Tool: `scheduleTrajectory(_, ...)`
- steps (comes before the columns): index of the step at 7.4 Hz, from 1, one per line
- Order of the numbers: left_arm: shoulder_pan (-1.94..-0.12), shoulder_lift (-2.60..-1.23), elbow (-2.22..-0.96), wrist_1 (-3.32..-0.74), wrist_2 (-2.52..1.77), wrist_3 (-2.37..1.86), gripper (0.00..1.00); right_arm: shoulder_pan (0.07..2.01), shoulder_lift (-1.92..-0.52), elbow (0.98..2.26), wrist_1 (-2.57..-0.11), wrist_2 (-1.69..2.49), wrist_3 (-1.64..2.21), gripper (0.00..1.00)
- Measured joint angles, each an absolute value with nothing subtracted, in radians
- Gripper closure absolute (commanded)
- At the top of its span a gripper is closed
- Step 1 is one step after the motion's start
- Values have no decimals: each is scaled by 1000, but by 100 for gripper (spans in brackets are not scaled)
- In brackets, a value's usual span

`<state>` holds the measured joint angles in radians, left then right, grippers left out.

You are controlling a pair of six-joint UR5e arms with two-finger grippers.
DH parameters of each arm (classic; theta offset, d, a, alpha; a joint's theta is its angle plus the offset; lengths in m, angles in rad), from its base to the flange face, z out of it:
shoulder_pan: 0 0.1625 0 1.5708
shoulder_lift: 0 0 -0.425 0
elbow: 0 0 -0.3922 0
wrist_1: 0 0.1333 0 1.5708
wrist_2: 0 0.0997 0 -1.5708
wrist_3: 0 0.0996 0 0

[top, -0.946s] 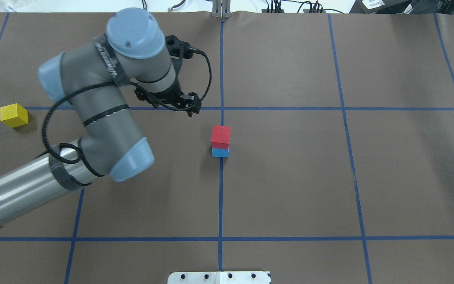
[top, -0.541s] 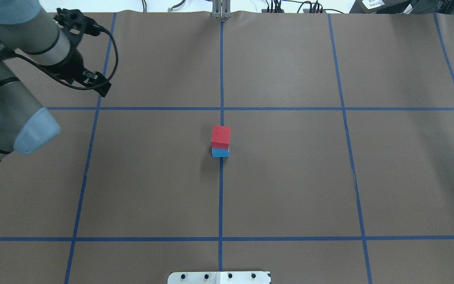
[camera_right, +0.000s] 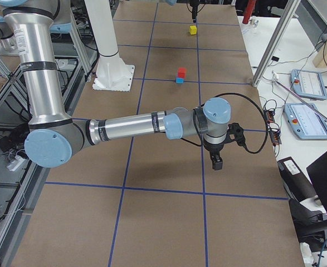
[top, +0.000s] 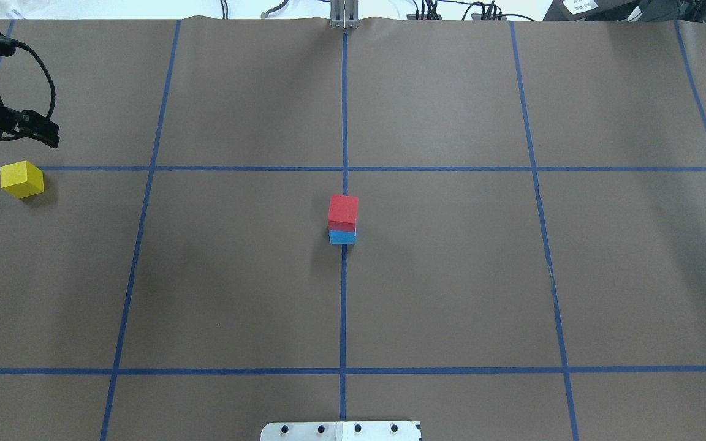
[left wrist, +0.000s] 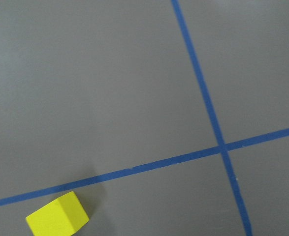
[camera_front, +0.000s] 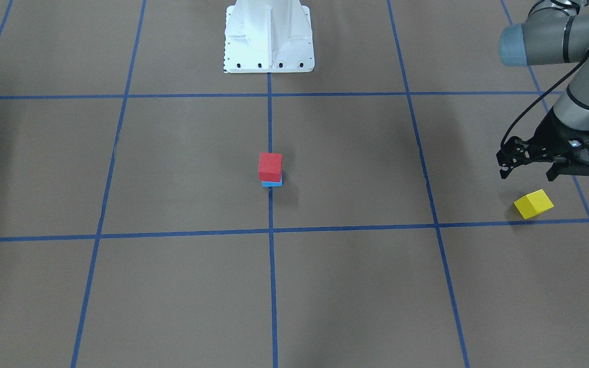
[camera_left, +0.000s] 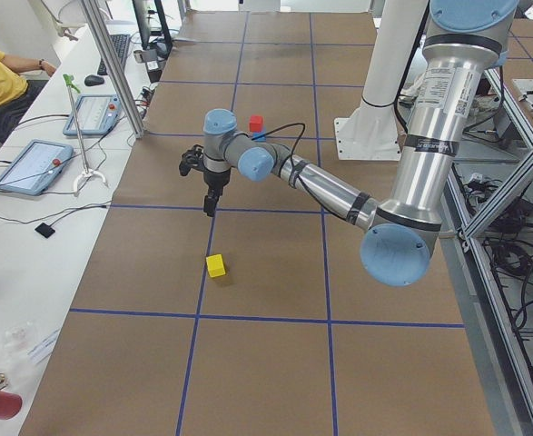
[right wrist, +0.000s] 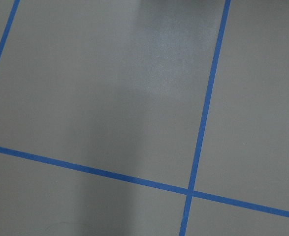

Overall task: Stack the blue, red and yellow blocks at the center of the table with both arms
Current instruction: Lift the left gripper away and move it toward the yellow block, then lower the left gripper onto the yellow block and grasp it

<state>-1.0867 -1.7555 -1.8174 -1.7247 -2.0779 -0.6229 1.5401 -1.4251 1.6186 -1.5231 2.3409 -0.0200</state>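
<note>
Cut off overhead, the left claw (camera_front: 527, 175) hung open near the skewed yellow block (top: 21, 179), at 9 o'clock from the red block (top: 343, 211) half-hiding the blue block (top: 342, 236) at the middle of the counter (top: 451, 275); whether the right claw (camera_right: 217, 161) was open or closed, I could not tell.

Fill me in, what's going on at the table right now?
The red block sits on the blue block at the centre of the table. The yellow block lies alone on the robot's left side. The left gripper hovers near it, open and empty, not touching. The right gripper hangs off to the robot's right, away from all blocks; I cannot tell whether it is open.
</note>
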Motion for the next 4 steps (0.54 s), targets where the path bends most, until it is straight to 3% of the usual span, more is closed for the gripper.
scheduleTrajectory(2,-1086,-1728,-1769,-1798,-2061,-781,2,1540,-1433,1619,-1523,2341,-15,0)
scheduleTrajectory(4,-1085,-1675,-1603,-2022,-2058,-842,2,1540,-1447,1619,-1523,2342,-12,0)
